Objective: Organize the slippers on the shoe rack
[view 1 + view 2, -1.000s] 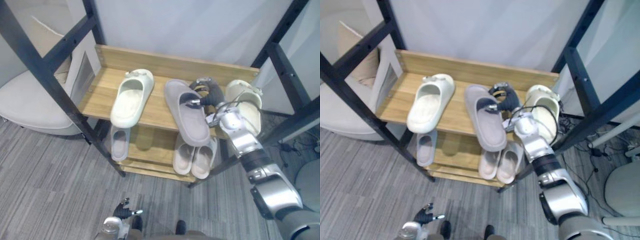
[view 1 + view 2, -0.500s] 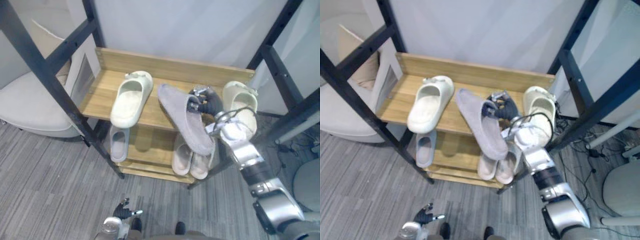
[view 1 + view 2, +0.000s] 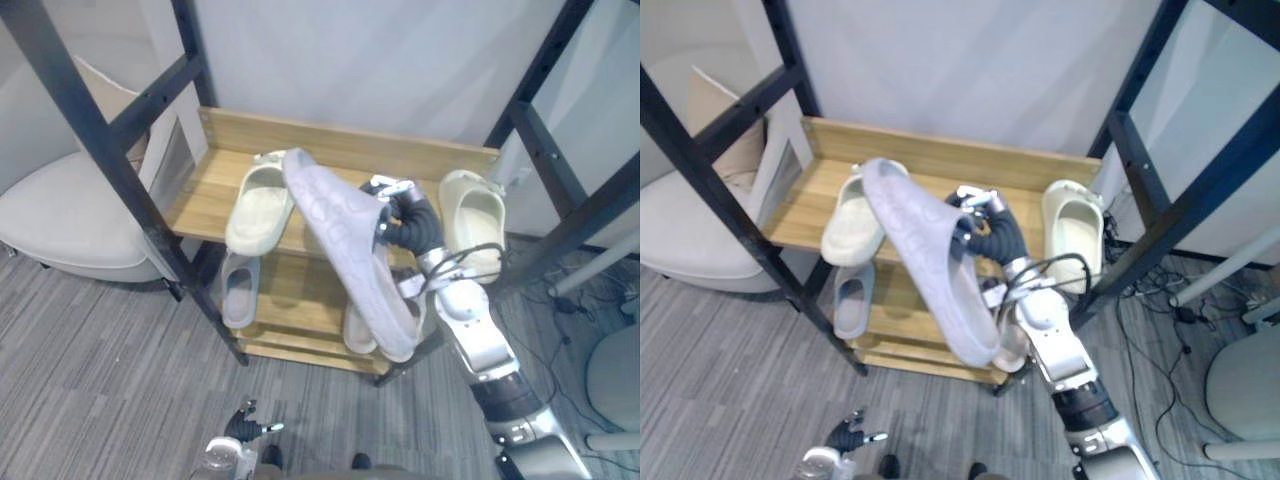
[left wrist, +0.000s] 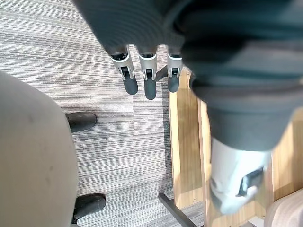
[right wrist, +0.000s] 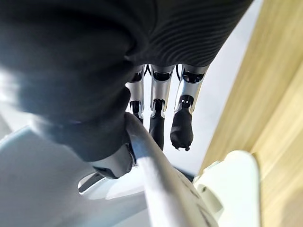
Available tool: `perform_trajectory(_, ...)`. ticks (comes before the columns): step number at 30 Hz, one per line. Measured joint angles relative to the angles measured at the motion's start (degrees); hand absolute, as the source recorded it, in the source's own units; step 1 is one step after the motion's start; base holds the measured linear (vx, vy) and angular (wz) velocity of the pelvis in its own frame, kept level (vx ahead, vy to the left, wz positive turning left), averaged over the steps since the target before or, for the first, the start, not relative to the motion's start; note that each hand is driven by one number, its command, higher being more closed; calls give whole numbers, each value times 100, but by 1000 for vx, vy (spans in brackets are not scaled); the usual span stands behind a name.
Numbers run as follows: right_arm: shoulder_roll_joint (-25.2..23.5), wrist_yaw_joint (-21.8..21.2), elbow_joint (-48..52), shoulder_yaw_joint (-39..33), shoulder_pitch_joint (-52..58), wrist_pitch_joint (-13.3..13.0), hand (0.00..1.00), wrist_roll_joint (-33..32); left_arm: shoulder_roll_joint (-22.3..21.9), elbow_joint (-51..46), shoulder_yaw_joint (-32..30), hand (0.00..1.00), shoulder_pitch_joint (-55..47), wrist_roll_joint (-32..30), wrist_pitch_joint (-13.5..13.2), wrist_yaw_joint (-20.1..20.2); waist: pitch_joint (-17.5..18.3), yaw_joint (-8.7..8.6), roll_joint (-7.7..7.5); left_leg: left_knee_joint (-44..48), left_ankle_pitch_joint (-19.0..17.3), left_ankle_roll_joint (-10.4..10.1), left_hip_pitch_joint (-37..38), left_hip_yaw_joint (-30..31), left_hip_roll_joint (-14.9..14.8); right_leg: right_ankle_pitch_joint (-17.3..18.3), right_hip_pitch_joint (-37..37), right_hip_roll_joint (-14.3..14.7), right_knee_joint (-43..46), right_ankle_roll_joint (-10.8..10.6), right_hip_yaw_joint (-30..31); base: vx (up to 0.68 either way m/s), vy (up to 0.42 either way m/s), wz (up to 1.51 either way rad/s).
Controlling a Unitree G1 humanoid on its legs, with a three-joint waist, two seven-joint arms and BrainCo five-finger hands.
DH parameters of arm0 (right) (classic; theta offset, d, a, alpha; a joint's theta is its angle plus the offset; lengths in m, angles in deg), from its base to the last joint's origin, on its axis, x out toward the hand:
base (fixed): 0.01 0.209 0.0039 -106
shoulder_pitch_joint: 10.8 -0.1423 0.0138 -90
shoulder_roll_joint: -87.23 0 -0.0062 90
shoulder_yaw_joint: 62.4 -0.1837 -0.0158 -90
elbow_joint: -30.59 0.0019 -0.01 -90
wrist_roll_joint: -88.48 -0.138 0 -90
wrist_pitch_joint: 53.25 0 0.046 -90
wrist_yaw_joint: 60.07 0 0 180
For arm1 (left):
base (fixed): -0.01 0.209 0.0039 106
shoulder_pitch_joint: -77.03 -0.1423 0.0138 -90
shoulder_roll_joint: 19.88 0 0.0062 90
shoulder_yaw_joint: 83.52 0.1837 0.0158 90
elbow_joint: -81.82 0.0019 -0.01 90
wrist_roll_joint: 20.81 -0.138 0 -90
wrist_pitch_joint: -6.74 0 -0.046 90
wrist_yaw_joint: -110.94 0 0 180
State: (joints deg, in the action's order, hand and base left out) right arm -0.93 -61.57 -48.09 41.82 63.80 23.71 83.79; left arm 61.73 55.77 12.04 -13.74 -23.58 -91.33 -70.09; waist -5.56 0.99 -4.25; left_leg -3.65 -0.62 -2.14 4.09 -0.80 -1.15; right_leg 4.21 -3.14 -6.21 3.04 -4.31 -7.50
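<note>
Now my right hand [image 3: 405, 222] has its fingers curled round the grey slipper [image 3: 350, 250], tipped sole-up over the shoe rack [image 3: 210, 182], long axis running back-left to front edge, just left of my palm.

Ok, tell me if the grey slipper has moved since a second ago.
Yes: the right hand has lifted the grey slipper off the top shelf, tilting it up.

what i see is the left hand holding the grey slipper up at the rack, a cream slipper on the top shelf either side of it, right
Wrong hand: the right hand holds the grey slipper up, as the left eye view shows; the left hand hangs open near the floor. The rest is right.
</note>
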Motion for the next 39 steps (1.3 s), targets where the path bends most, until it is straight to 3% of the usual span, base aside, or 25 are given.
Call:
perform_trajectory(8,5,-408,173,1004,1123,-35,100,54,-28,179,16,0,10,-70,-3,-3,123,-61,66,30,2,-4,53,21,4,112,16,-21,199,4,-3,-18,-8,1)
perform_trajectory(11,-4,-444,116,1263,1314,-32,100,252,-19,187,95,0,107,-133,-11,-6,2,-60,64,502,-148,5,-241,19,104,505,501,-195,1106,8,46,-66,-6,6)
perform_trajectory(17,-200,-345,-282,1556,893,-30,100,624,8,142,282,0,842,-108,-47,-153,-896,-66,184,3131,-1136,-44,-2097,88,163,1258,1996,-389,3119,66,124,-236,-39,13)
perform_trajectory(22,-161,-122,-377,1516,556,23,100,924,14,-92,203,0,1320,84,-126,-289,-1337,-65,237,4467,-1490,-125,-3531,253,142,1653,3257,-474,4338,141,60,-207,-18,20)
perform_trajectory(28,-190,332,-389,1038,-90,88,100,983,-117,-819,-542,0,1718,263,-193,-516,-1702,-42,247,6597,-2137,-105,-5283,345,143,2362,4869,-616,6378,185,172,-109,6,10)
perform_trajectory(39,-141,1213,-928,330,-1683,307,100,1147,-439,-1909,-1431,0,2110,744,-308,-654,-1863,230,235,8293,-2630,-137,-7163,500,136,2975,6639,-680,8076,244,271,-65,-5,5)
